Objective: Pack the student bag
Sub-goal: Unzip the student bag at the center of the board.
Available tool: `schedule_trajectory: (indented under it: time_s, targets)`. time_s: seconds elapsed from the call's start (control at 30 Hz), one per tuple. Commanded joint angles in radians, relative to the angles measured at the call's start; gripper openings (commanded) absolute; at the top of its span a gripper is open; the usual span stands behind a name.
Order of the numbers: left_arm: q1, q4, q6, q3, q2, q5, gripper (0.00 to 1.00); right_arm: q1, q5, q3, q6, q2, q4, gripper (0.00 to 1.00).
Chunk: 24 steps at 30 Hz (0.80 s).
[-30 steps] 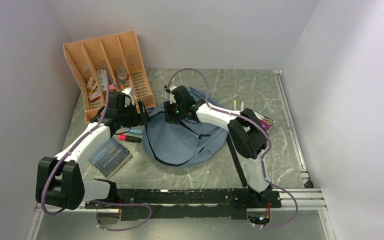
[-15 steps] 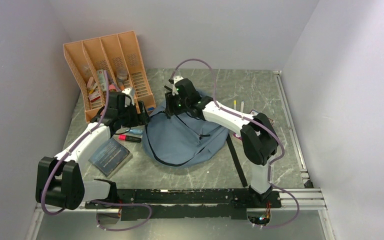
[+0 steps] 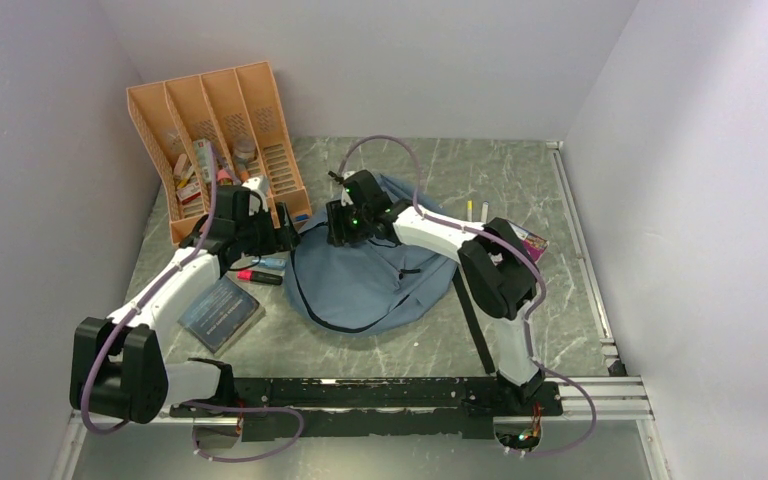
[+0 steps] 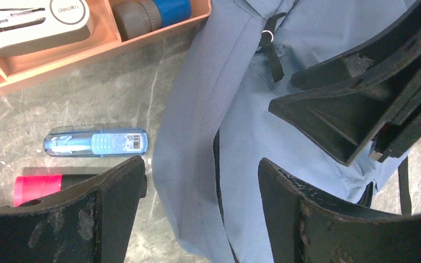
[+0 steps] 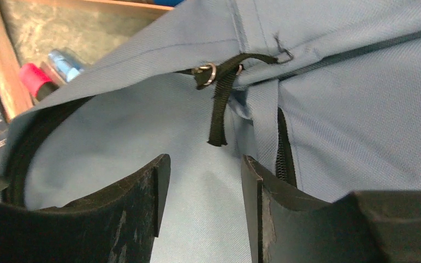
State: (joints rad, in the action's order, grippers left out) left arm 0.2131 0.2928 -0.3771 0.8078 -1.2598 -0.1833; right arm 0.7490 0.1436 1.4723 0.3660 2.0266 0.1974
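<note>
The grey-blue student bag (image 3: 370, 280) lies flat in the middle of the table. My left gripper (image 3: 285, 235) is open at the bag's left edge. In the left wrist view (image 4: 200, 170) the bag's folded edge and dark zipper (image 4: 216, 164) lie between the jaws, not pinched. My right gripper (image 3: 345, 225) is open over the bag's upper left part. In the right wrist view (image 5: 205, 164) it hangs just above the fabric, with a black pull strap (image 5: 219, 109) on a metal ring ahead of the jaws and a zipper (image 5: 284, 150) by the right finger.
An orange file organizer (image 3: 220, 140) with small items stands at the back left. A blue tube (image 4: 96, 143) and a pink marker (image 4: 35, 186) lie by the bag's left edge. A dark book (image 3: 220, 310) lies front left. A purple box (image 3: 528, 240) and a pen (image 3: 470, 210) lie to the right.
My right gripper rose toward the back half a second ago and has come back down onto the bag's upper left part. The left arm has not moved.
</note>
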Motion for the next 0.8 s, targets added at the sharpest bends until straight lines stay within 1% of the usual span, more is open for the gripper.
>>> schedule_trajectory:
  time_s: [0.0, 0.27, 0.5, 0.67, 0.77]
  targets:
    - [0.006, -0.05, -0.028, -0.028, 0.022, -0.028, 0.8, -0.015, 0.009, 0.045, 0.03, 0.031, 0.023, 0.54]
    - [0.006, -0.069, -0.044, -0.046, 0.027, -0.044, 0.8, -0.055, 0.109, 0.05, 0.056, 0.081, -0.009, 0.51]
    - [0.006, -0.072, -0.044, -0.044, 0.026, -0.044, 0.8, -0.066, 0.171, 0.113, 0.075, 0.146, -0.012, 0.48]
    - [0.006, -0.068, -0.034, -0.036, 0.022, -0.04, 0.8, -0.078, 0.226, 0.127, 0.112, 0.164, -0.048, 0.44]
    - [0.006, -0.07, -0.028, -0.032, 0.02, -0.044, 0.8, -0.083, 0.23, 0.155, 0.131, 0.186, -0.05, 0.44]
